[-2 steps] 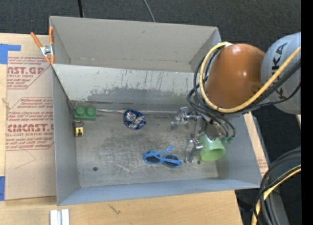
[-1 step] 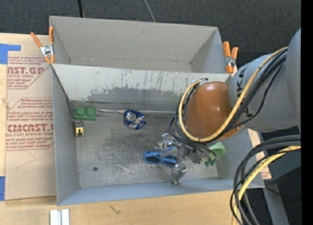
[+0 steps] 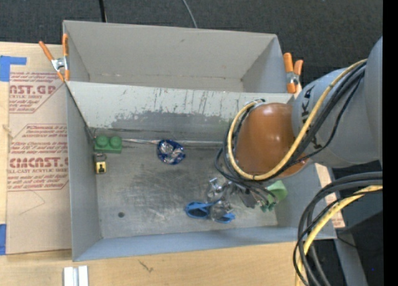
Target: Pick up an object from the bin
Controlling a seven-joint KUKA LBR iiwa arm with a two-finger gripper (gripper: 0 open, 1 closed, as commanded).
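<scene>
Orange cover (image 3: 264, 138) tops claw (image 3: 219, 196) over blue piece (image 3: 198, 210), lying left-right.

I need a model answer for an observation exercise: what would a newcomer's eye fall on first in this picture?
The robot's rounded orange-brown wrist cover, ringed by yellow cables, dominates the right side of the grey bin, with its gripper down at a flat blue object near the front wall. Next come a green block and a tiny yellow piece by the left wall, and a shiny blue crumpled thing near the back.
</scene>
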